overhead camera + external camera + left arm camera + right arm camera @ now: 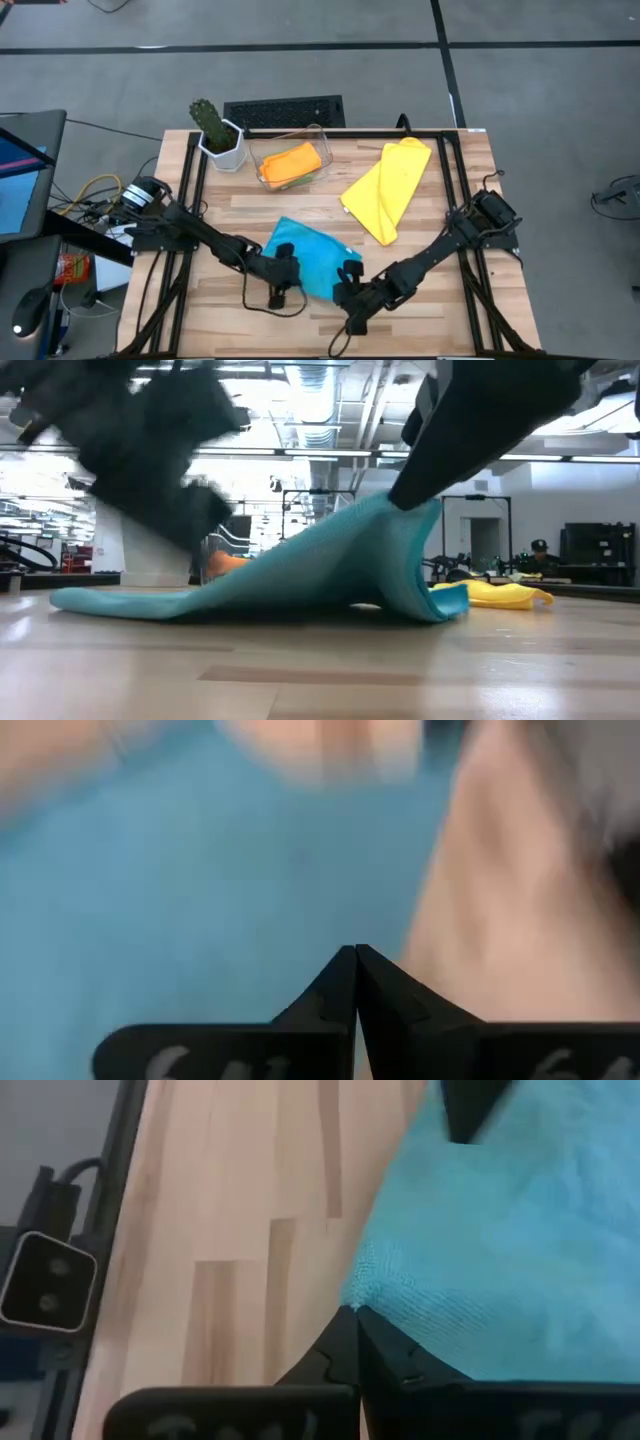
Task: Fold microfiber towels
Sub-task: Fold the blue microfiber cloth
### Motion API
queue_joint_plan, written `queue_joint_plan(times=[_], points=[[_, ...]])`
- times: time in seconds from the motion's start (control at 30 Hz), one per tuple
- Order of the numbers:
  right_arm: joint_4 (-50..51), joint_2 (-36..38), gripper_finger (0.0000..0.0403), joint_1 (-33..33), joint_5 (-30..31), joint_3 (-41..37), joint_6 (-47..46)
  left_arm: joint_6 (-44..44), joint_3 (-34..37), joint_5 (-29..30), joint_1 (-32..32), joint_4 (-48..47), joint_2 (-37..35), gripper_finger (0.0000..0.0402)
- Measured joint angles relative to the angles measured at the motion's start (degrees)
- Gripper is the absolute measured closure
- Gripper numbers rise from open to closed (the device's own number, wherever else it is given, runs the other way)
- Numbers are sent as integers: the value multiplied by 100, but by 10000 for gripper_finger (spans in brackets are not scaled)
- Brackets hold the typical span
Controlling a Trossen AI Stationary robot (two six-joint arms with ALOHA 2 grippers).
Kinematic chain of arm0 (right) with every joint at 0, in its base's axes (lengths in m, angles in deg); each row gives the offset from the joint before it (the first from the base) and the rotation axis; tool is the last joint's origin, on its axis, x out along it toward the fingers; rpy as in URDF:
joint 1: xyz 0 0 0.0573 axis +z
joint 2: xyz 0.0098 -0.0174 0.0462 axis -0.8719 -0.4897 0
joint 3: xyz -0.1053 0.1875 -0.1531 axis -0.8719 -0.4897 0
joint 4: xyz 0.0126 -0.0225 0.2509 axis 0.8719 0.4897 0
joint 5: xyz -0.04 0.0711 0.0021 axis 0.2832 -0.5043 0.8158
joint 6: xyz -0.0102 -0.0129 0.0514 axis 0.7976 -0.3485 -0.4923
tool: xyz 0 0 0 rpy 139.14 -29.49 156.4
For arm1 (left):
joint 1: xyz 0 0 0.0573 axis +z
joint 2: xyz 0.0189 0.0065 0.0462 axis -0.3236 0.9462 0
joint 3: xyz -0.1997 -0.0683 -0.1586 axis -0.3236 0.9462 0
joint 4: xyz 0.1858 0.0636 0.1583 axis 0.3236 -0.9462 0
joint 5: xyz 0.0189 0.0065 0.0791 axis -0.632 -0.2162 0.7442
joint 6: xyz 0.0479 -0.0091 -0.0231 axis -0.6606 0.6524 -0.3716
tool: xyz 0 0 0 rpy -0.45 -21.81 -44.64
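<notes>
**Both claws at the light blue towel on the front of the bench**

Nearest the front edge of the wooden bench (420, 310), the right claw (348, 295) has its two dark fingers pressed together on a corner of the light blue towel (312, 258); the right wrist view shows the fingertips meeting right at the cloth's hemmed edge, with bare planks beside it. In the low view that corner is lifted off the bench, so the towel rises in a slope towards the claw while its other end lies flat on the wood.

Just beside it, the left claw (280, 292) sits at the towel's opposite front edge, its fingers fully closed tip to tip. The left wrist view shows blue cloth close in front of the tips, but whether any of it is pinched cannot be told.

Farther back and to the right, well apart from the blue one, the yellow towel (387, 188) lies as a long, loosely folded shape.

At the far edge stands a clear plastic bin (262, 152) holding the orange towel (292, 163), with a sliver of green under it. Beside the bin is a small cactus in a white pot (219, 140).
</notes>
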Motion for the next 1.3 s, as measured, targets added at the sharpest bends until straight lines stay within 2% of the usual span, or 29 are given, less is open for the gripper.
queue_joint_plan(times=[0.13,0.23,0.37,0.6,0.9,1.03,1.2,1.3], points=[[-74,2,382,-13,-6,0,0,784,-8,997,-206,1147,104,402],[-63,2,380,-21,5,0,3,1492,-3,1739,-380,1338,317,402],[-64,2,384,-13,3,0,107,2237,-127,2112,-591,1564,714,402],[-100,2,377,-35,16,0,111,2705,-909,2350,-838,1486,1519,402],[-18,2,383,11,-6,-27,149,3052,-1831,2196,-840,1218,2349,402],[1,2,379,14,-17,-30,151,3212,-1868,2143,-873,759,2339,402],[-14,2,379,9,-6,-33,153,3258,-1859,1845,-904,-230,1974,402],[-18,2,382,11,-2,-33,163,3269,-1850,1872,-938,-384,1711,402]])
